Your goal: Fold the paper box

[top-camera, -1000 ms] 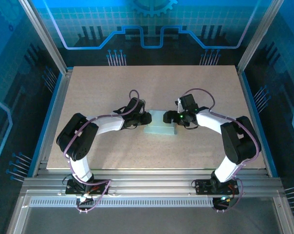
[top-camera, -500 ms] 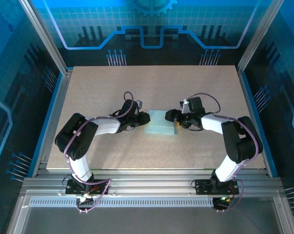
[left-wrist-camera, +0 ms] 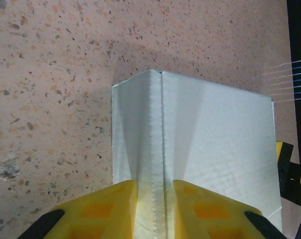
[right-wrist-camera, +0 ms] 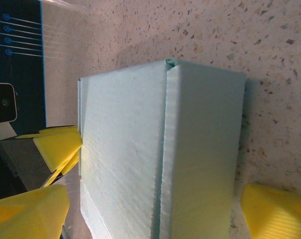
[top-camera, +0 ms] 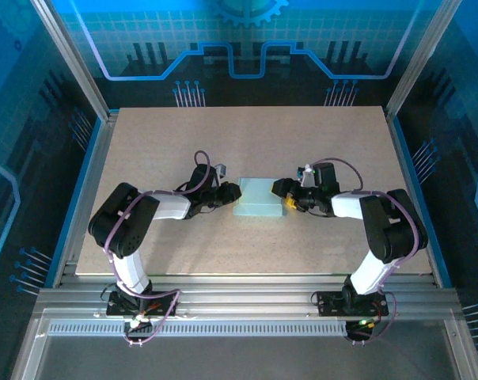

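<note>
Since the box (top-camera: 260, 199) already looked like a closed, flat block with a seam running along its top, the folding seemed near its end: a stage of steadying one end while the other was tucked or creased. It lay flat with the middle of the table (top-camera: 183, 142) under it.

At the box's left end the left gripper (left-wrist-camera: 154, 183) had its jaws drawn narrow about the seam strip. Both fingers seemed to touch the card, so it read as a pinch on the box. At the box's right end the right gripper (right-wrist-camera: 154, 194) stood wide open, one finger on either side of the box. A sliver of table showed between the card and one finger, and nothing was held.

The next move probably called for the right jaws to close squarely on that end, or press its flap home. The pinch at the left end would stop the box sliding. A gentle squeeze would suit, as thin card buckles.

Both arms bent out at the elbow. Their forearms ran low, aimed inward at the box from opposite ends.
</note>
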Robot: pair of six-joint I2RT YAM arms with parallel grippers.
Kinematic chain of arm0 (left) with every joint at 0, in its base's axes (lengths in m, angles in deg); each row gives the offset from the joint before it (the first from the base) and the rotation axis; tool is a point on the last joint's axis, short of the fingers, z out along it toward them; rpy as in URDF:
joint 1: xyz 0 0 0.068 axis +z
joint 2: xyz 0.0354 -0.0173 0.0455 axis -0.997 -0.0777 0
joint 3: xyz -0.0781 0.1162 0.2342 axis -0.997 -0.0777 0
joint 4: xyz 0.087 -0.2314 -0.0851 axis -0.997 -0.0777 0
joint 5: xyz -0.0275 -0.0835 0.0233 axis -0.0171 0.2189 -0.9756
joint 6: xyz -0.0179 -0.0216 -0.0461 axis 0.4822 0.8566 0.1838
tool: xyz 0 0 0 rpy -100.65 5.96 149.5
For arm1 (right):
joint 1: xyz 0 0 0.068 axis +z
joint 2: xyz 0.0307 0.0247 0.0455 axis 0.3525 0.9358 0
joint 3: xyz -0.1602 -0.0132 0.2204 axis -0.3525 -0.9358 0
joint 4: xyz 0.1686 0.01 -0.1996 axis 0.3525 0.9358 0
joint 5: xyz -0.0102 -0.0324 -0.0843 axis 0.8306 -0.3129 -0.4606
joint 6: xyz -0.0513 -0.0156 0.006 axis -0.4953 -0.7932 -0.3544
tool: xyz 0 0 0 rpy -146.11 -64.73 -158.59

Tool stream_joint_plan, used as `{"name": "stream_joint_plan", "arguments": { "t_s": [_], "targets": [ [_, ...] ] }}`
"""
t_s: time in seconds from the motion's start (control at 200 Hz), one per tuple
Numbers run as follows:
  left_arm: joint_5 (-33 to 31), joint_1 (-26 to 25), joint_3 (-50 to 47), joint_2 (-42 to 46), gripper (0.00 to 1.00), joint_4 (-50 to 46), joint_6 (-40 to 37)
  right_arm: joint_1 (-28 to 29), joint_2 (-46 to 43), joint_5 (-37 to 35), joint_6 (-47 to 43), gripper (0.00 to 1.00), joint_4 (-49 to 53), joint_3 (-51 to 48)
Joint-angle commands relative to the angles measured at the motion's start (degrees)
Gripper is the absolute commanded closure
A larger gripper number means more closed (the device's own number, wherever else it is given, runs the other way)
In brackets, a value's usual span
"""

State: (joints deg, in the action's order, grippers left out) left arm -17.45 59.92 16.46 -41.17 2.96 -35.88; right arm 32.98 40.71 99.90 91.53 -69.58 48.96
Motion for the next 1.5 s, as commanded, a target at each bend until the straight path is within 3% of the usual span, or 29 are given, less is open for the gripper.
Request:
{"name": "stream_joint_plan", "arguments": {
  "t_s": [0.0, 0.185, 0.335, 0.51, 0.76, 1.491],
  "targets": [
    [-1.5, 1.01, -2.87, -3.55, 0.75, -8.06, 0.41, -0.43, 3.24, 5.84, 2.74, 0.1, -7.05, -0.44],
    [-1.07, 1.37, -2.88, -5.08, 0.77, -7.25, 0.79, -1.25, 4.76, 8.36, 5.48, 0.1, -11.49, -1.34],
    [-0.37, 1.87, -3.96, -6.16, 0.79, -5.3, 1.67, -3.53, 2.24, 4.78, 4.61, 0.1, -7.71, -3.15],
    [-0.06, 2.09, -4.11, -6.62, 0.79, -5.01, 1.81, -4.48, 1.75, 5.34, 4.81, 0.1, -5.75, -3.9],
    [0.05, 2.73, -5.08, -6.05, 0.79, -4.88, 1.5, -4.77, -5.8, -2.76, 4.42, 0.11, -2.73, -6.87],
    [0.97, 3.4, -5.4, -6.36, 0.78, -3.88, 1.5, -2.27, 2.38, 8.96, 11.53, 0.15, -11.28, -1.97]
  ]
}}
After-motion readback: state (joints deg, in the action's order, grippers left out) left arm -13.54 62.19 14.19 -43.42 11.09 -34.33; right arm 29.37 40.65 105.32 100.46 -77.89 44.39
